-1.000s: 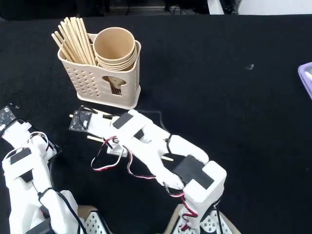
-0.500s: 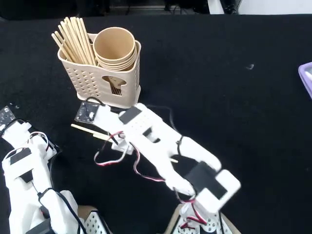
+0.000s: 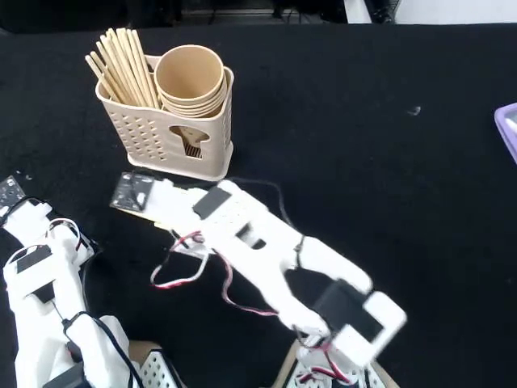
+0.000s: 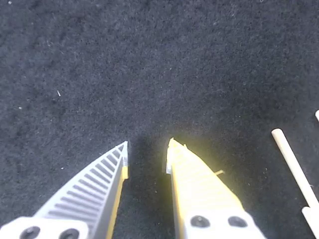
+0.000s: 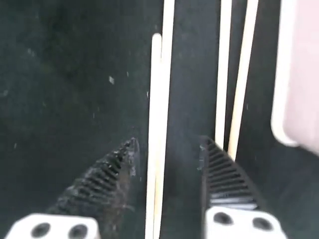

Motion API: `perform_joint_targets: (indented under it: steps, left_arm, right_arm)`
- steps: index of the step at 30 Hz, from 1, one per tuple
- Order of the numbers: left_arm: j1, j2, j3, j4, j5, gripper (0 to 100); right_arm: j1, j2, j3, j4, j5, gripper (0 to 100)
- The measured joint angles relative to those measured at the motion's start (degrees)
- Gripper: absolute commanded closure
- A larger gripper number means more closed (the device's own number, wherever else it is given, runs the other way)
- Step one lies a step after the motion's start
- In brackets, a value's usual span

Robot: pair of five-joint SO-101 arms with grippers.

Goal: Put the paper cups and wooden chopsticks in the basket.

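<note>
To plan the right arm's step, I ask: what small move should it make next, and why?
Probably close the right gripper on the two chopsticks on the cloth. In the right wrist view it stands open and the sticks run straight through the gap, beside the basket, so closing should catch them for lifting.

Black cloth tabletop; purple object at edge

I see white plastic shells with black motor blocks on my left arm and right arm. The right one trails red, white and black wires at its 8 o'clock side. My left pincer has one pale ribbed finger and one yellowish, and my right pincer has dark serrated ones. Both have screws at the base.
</note>
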Motion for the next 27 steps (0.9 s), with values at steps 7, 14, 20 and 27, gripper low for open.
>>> perform_joint_targets:
  steps: [7,14,20,27]
  left_arm:
    - [0.00,0.00,0.00,0.00,0.00,87]
    - [0.00,0.00,0.00,0.00,0.00,87]
    - [0.00,0.00,0.00,0.00,0.00,87]
    - [0.00,0.00,0.00,0.00,0.00,87]
  right_arm:
    - [-0.88,13.89,-10.90,0.00,0.00,80.4]
    - [-0.88,18.20,-13.01,0.00,0.00,85.8]
    - [-0.62,19.60,-16.53,5.27,4.31,98.5]
    - [-0.62,13.19,-15.21,12.31,5.19,98.8]
